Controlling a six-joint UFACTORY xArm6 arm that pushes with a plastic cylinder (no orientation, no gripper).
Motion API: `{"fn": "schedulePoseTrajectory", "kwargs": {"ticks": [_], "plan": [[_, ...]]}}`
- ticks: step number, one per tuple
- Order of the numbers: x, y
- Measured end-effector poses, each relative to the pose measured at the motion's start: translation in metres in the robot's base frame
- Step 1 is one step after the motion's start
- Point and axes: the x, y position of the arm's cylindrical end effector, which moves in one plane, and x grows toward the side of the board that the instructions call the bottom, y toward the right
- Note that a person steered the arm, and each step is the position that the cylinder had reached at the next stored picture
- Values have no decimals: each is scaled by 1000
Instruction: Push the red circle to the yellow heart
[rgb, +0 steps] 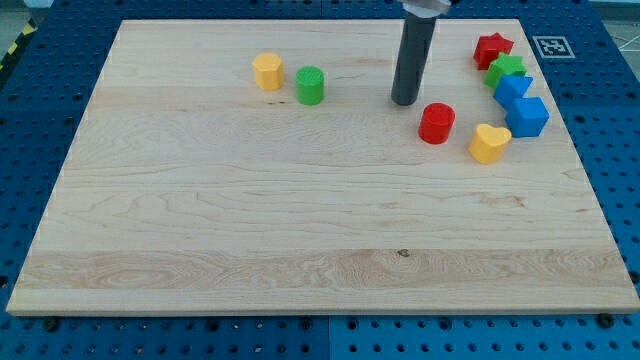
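Note:
The red circle (436, 123) lies on the wooden board at the view's upper right. The yellow heart (489, 143) lies a short way to its right and slightly lower, with a small gap between them. My tip (405, 102) is at the end of the dark rod, just up and to the left of the red circle, close to it but apart.
A red star (492, 49), a green star (506, 71) and two blue blocks (512, 89) (527, 116) cluster at the upper right, above the heart. A yellow hexagon (267, 71) and a green cylinder (310, 86) lie at the upper middle left. The board's edge (560, 110) runs close on the right.

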Motion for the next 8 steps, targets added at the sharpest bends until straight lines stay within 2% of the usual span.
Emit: {"fn": "schedulePoseTrajectory", "kwargs": {"ticks": [2,4,8], "plan": [[27,-2],[54,20],[55,50]]}}
